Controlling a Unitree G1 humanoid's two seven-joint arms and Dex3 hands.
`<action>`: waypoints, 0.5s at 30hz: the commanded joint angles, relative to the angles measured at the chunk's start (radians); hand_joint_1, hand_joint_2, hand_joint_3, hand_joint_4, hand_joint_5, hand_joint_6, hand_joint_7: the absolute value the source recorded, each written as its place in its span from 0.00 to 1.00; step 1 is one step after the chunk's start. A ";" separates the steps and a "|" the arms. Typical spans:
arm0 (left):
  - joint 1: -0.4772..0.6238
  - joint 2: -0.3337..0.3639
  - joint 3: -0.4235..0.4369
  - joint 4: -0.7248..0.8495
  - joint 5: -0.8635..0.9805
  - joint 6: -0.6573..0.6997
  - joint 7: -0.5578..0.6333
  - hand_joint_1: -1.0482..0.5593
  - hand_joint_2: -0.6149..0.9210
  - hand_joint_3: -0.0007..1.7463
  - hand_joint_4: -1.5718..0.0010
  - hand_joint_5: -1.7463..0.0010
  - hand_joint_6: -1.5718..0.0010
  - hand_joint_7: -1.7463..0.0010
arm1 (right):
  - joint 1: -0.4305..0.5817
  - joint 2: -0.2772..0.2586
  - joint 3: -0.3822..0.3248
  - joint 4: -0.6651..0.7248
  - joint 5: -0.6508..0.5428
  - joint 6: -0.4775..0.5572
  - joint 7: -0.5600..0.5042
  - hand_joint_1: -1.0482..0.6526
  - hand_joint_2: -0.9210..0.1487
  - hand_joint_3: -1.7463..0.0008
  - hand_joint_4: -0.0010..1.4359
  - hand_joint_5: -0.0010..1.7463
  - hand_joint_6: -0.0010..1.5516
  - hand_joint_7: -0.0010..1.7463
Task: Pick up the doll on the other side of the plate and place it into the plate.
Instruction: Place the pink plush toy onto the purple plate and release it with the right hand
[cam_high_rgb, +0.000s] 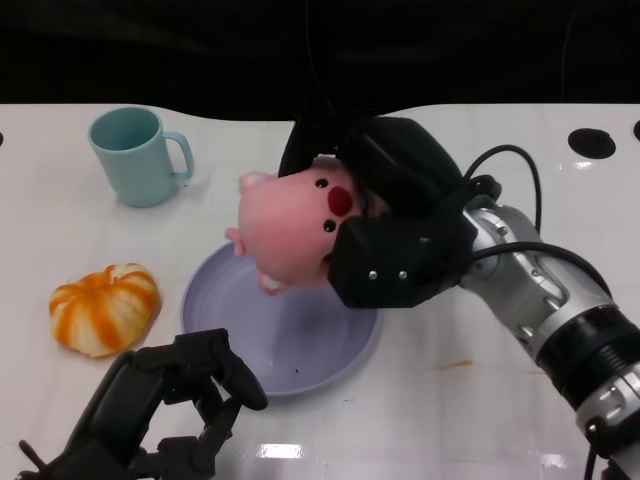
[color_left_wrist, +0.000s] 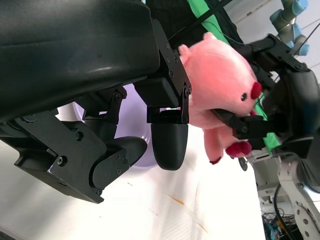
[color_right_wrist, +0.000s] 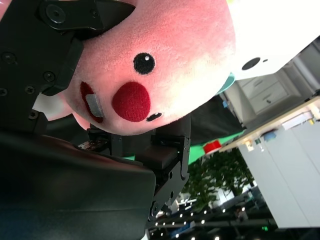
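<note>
My right hand (cam_high_rgb: 400, 215) grips a pink plush pig doll (cam_high_rgb: 290, 228) and holds it in the air above the far edge of the lavender plate (cam_high_rgb: 320, 355). The doll (color_left_wrist: 220, 85) hangs clear of the plate (color_left_wrist: 131, 122) in the left wrist view, with black fingers (color_left_wrist: 240, 122) around it. Up close, the doll (color_right_wrist: 165, 55) fills the right wrist view, its red nose and black eye showing between my fingers (color_right_wrist: 60, 45). My left hand (cam_high_rgb: 165, 405) hovers at the plate's near left rim, fingers curled in, holding nothing.
A teal mug (cam_high_rgb: 135, 155) stands at the back left. An orange and white pumpkin (cam_high_rgb: 105, 308) lies left of the plate. Two dark round holes (cam_high_rgb: 592, 142) mark the table's far right. The table's far edge runs just behind the doll.
</note>
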 joint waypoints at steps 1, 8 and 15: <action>0.002 -0.001 0.003 -0.016 0.010 0.018 0.017 0.62 0.73 0.64 0.50 0.11 0.47 0.32 | -0.043 0.027 0.014 0.044 0.000 0.006 0.005 0.50 0.59 0.22 0.66 1.00 0.46 1.00; 0.005 -0.007 0.001 -0.025 0.027 0.027 0.019 0.62 0.73 0.64 0.51 0.11 0.47 0.31 | -0.063 0.089 0.032 0.146 0.003 0.020 0.007 0.52 0.56 0.27 0.64 1.00 0.49 0.89; 0.000 -0.011 -0.001 -0.020 0.039 0.023 0.020 0.63 0.73 0.65 0.50 0.11 0.47 0.31 | -0.061 0.105 0.037 0.168 0.015 0.009 0.058 0.43 0.17 0.75 0.37 0.54 0.41 0.18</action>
